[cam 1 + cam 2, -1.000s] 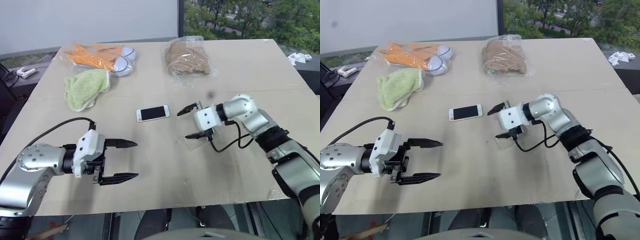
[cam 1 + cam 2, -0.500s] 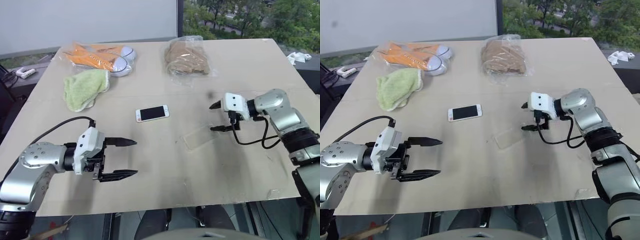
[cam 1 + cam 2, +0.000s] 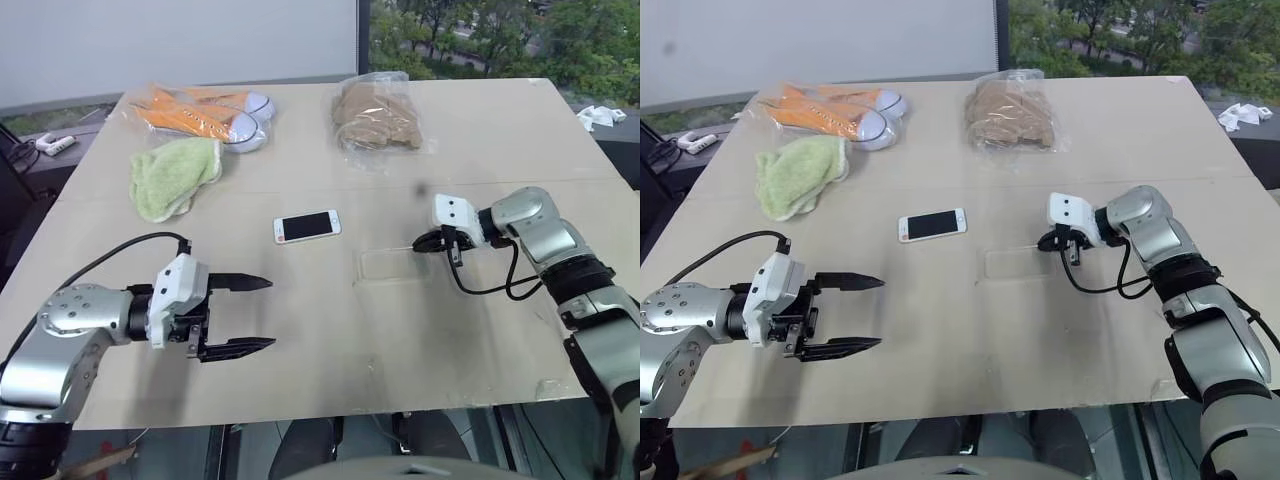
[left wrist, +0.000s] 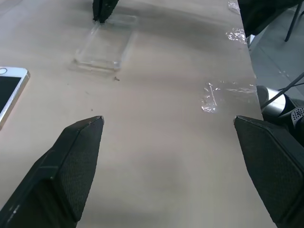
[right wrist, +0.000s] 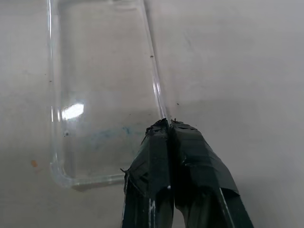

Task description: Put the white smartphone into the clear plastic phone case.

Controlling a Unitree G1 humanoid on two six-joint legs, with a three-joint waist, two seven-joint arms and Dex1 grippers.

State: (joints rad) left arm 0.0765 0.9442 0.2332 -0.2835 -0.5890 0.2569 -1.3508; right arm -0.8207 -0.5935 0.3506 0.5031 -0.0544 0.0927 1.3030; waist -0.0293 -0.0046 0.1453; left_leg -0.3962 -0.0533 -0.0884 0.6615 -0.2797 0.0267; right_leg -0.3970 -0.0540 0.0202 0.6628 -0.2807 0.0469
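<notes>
The white smartphone (image 3: 307, 226) lies flat, screen up, in the middle of the table. To its right lies the clear plastic phone case (image 3: 385, 263), flat and open side up. My right gripper (image 3: 420, 244) is at the case's right end. In the right wrist view its fingertips (image 5: 161, 130) are shut together on the rim of the case (image 5: 99, 95) near a corner. My left gripper (image 3: 271, 313) hovers open and empty near the table's front left, pointing toward the case (image 4: 107, 45), well short of it.
A green cloth (image 3: 172, 176), a bag with orange and white shoes (image 3: 205, 113) and a clear bag of brown stuff (image 3: 375, 115) lie along the far side. A scrap of clear tape (image 3: 548, 385) sits near the front right corner. The table's front edge is close below my left gripper.
My right gripper swung right off the case, came back to its right end and shut on the rim. The case turned from slanted to level. The left arm stayed still.
</notes>
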